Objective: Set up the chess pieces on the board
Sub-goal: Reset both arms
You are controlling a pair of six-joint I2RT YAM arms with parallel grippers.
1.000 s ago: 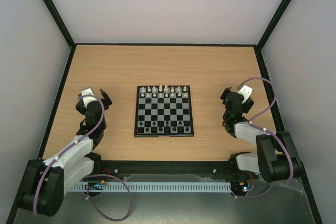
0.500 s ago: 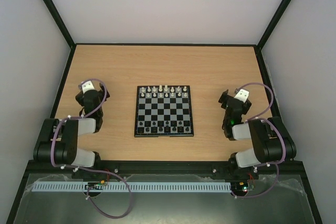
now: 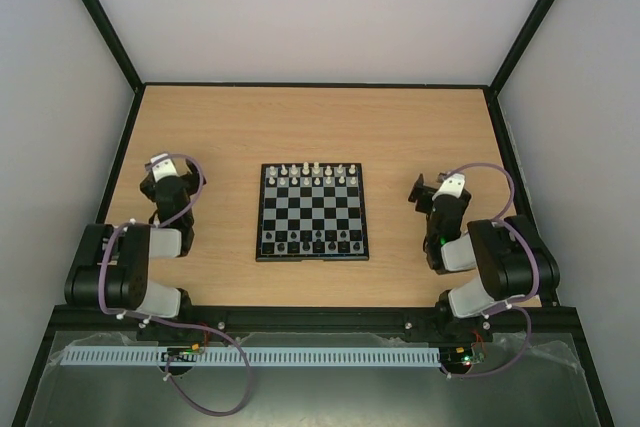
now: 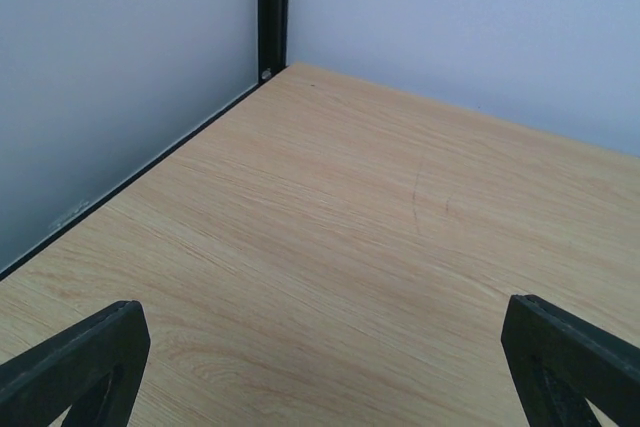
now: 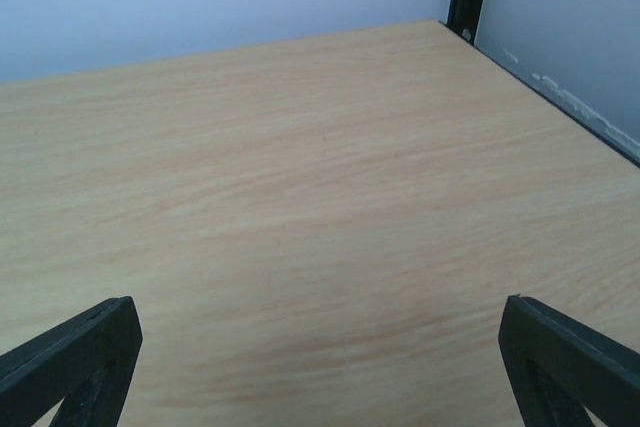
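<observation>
Left arm (image 3: 150, 247) and right arm (image 3: 495, 267) are folded at either side of the board, jaws apart, empty. Chess pieces (image 3: 316, 174) line both ends of the board (image 3: 312, 209), so setup looks done.

arms (image 3: 128, 269): black joints, silver-grey links | cables (image 3: 483, 165): lilac, looping (one per arm) | wrist caps (image 3: 161, 162): white | fingers (image 4: 85, 357): matte black, wedge-shaped tips

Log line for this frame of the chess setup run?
board: flat, centred | white pieces: far rows | black pieces: near rows | left gripper: open, empty, off board | right gripper: open, empty, off board
</observation>
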